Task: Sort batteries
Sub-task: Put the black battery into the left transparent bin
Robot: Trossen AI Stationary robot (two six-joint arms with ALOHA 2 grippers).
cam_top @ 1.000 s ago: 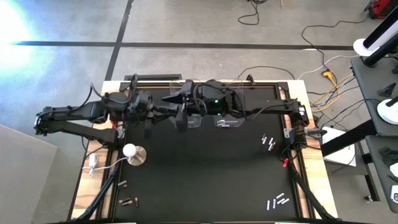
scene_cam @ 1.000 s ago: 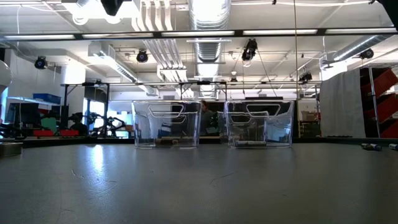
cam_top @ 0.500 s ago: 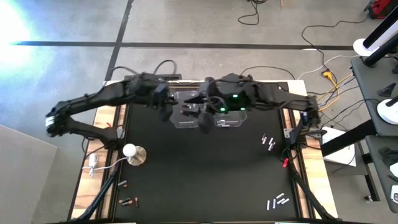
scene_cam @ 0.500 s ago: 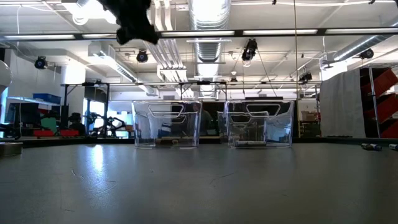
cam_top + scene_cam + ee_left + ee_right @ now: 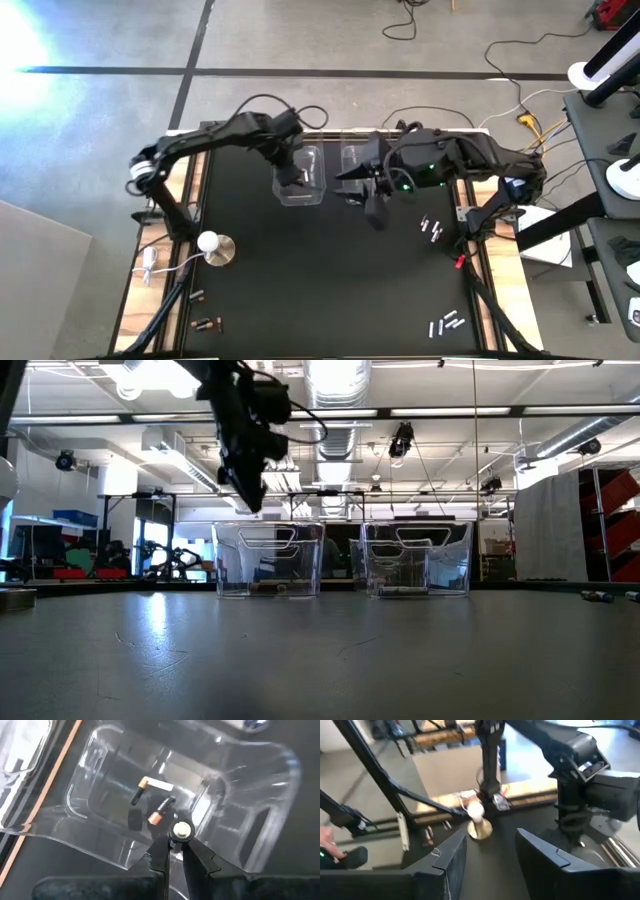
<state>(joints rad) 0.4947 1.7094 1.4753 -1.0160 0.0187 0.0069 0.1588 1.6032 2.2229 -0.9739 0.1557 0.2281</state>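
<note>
Batteries are what I sort, and one battery (image 5: 181,831) sits pinched in my left hand (image 5: 176,851), end-on, right above the left bin (image 5: 300,176). I hold it there because I think it belongs with the ones inside. That bin holds two batteries (image 5: 155,802) with copper ends, lying flat on its floor. The right bin (image 5: 418,559) stands just beside it, with something light lying on its floor; I cannot tell what.

My right hand (image 5: 490,851) hangs over the desk (image 5: 320,280) near the right bin, fingers apart, holding nothing. I think it is free to fetch more.

More batteries lie on the desk: a bunch by the right edge (image 5: 432,227), a bunch at the near right corner (image 5: 448,322), and some at the near left corner (image 5: 205,322).
</note>
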